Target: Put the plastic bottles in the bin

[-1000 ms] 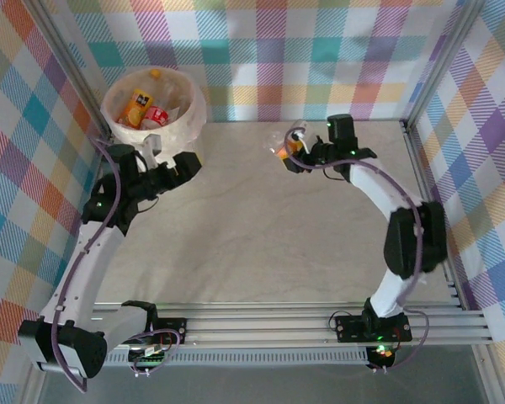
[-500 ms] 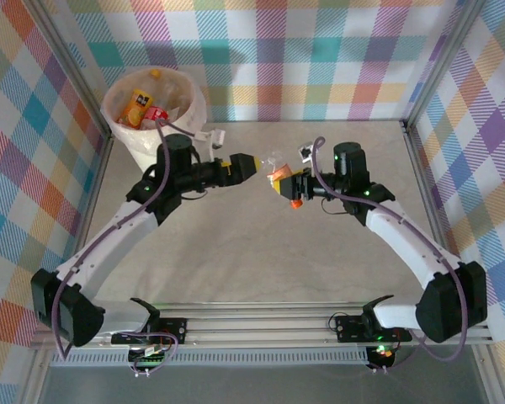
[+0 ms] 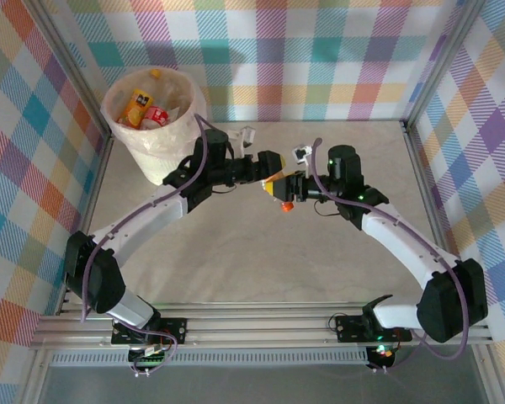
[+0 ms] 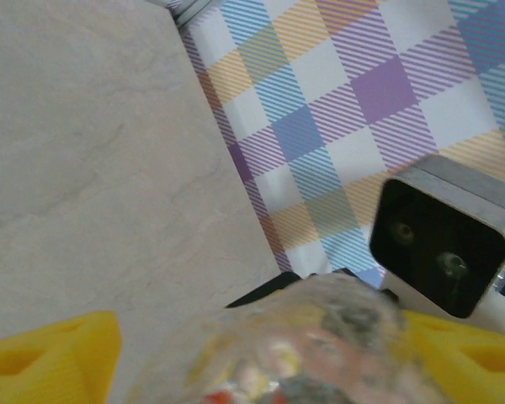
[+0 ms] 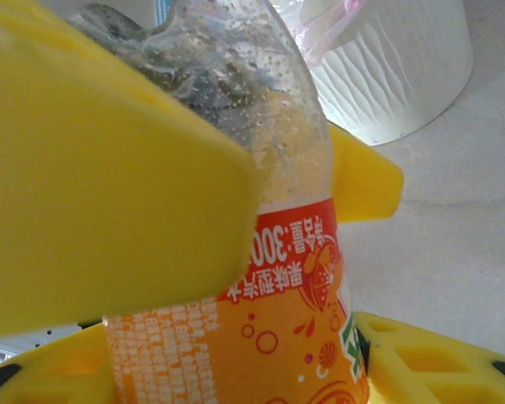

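One plastic bottle (image 3: 280, 188), clear with an orange label and orange cap, hangs over the middle of the table. My right gripper (image 3: 291, 190) is shut on its labelled body (image 5: 278, 320). My left gripper (image 3: 272, 178) meets it from the left, its yellow fingers (image 4: 50, 358) on either side of the bottle's clear end (image 4: 303, 345). A sliver of table shows between one finger and the bottle. The bin (image 3: 167, 156), a cream-white bucket with a plastic bag liner, stands at the far left; inside it lie an orange-labelled bottle (image 3: 137, 107) and a red-labelled one (image 3: 157, 115).
Checked walls and metal frame rails (image 3: 421, 160) close in the table on three sides. The bin's ribbed wall (image 5: 396, 67) shows behind the bottle in the right wrist view. A black part of the right arm (image 4: 442, 244) sits just beyond the left fingers.
The left arm swung from the bin to the table's middle and its jaws narrowed around the bottle. The right arm brought the bottle from the far side to the middle.
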Robot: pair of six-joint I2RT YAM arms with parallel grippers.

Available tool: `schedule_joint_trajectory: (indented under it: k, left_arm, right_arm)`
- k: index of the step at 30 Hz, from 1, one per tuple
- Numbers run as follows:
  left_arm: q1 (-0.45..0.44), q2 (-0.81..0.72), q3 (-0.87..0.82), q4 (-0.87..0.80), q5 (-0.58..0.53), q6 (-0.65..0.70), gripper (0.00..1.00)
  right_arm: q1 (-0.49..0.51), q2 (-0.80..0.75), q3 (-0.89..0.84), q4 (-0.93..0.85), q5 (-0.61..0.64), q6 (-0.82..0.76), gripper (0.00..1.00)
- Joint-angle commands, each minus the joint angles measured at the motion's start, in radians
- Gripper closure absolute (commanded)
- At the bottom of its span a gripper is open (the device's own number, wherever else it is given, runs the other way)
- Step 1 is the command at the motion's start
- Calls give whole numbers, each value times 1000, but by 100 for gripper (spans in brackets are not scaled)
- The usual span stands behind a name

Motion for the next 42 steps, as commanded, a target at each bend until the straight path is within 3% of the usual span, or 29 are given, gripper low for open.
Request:
schedule_joint_trajectory:
  k: [1, 4, 7, 10, 17, 27, 31, 38, 42]
  left_arm:
    - [-17, 16, -4, 125, 7, -53, 34]
    - [-17, 28, -11, 140, 1, -66, 47]
    - [-17, 25, -11, 125, -45, -64, 50]
    - [-15, 20, 6, 76, -111, -36, 52]
    - [1, -12, 75, -127, -327, 56, 54]
    - [95, -62, 182, -236, -525, 216, 54]
    - [185, -42, 303, -237, -527, 266, 55]
    - [382, 30, 525, -231, -539, 264, 55]
    - [464, 116, 648, -280, -618, 264, 55]
  right_arm:
    - [5, 11, 37, 69, -32, 7, 51]
    - [5, 23, 51, 61, -46, -27, 45]
    - [5, 26, 76, 5, -46, -104, 36]
    - [5, 15, 99, -72, -15, -186, 20]
    - [5, -107, 38, -131, 191, -294, 0]
    - [4, -270, -67, -145, 617, -221, 0]
    - [4, -290, -98, -133, 756, -197, 0]
    - [4, -317, -126, -108, 802, -196, 0]
    - [4, -328, -129, -122, 811, -192, 0]
